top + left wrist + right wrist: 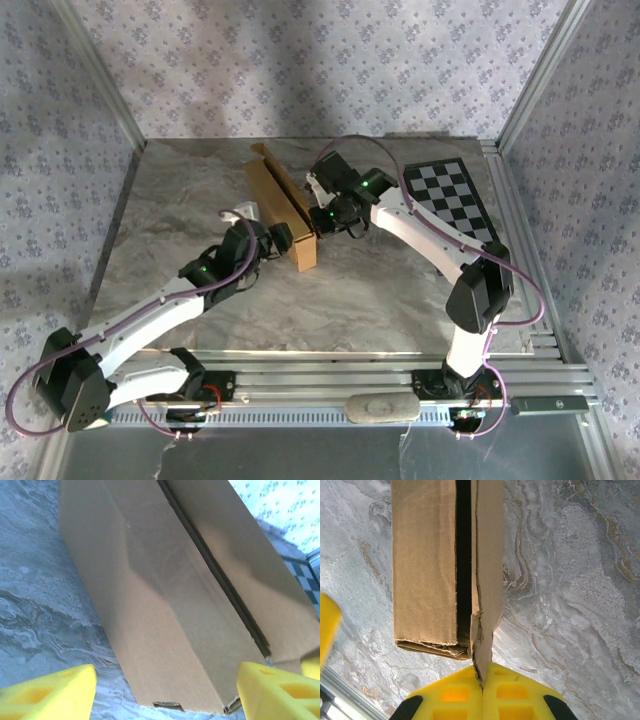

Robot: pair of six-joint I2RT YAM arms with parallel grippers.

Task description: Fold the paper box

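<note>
**One box, two end effectors: right clamped on it, left spread**

There is one box (283,205), plain tan cardboard. In the top view it lies on the grey marbled worktop (180,210) just above the middle of the frame, as a long narrow shape slanting from upper left to lower right. The right wrist view shows two cardboard panels running side by side down from the top edge, with one dark slit between them. The same slit shows in the left wrist view, running from top centre to the lower right.

Two arms reach in from the bottom of the top view and meet at the lower end of the box.

The right end effector (482,685) has its two yellow fingers (455,692) pressed together at the bottom of its wrist view, clamped on the frayed edge of the right-hand panel. In the top view it sits at the right side of the box (322,218).

The left end effector (165,692) has its two yellow fingers (50,692) spread wide, one in each lower corner of its wrist view, with the near end of the box between them. I cannot tell whether either finger touches the cardboard. In the top view it sits left of the lower end of the box (275,238).

One black-and-white checkerboard (450,195) lies flat at the right of the top view, well apart from the box.
</note>
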